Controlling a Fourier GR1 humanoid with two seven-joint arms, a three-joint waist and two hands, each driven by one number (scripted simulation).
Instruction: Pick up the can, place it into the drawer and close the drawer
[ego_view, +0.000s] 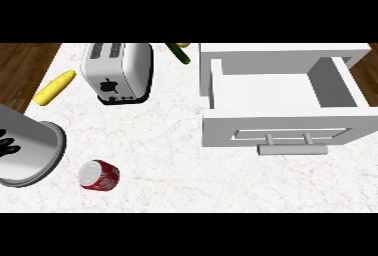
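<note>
Black left hand (9, 145) mostly cropped.

The tabletop (184, 165) was pale marble, veined faintly with red, and filled most of the scene. Beyond its far left edge lay a dark wooden floor (22, 65), its planks brown and grained. A sliver of the same wood showed at the far right. Light fell evenly, with soft shadows.
</note>
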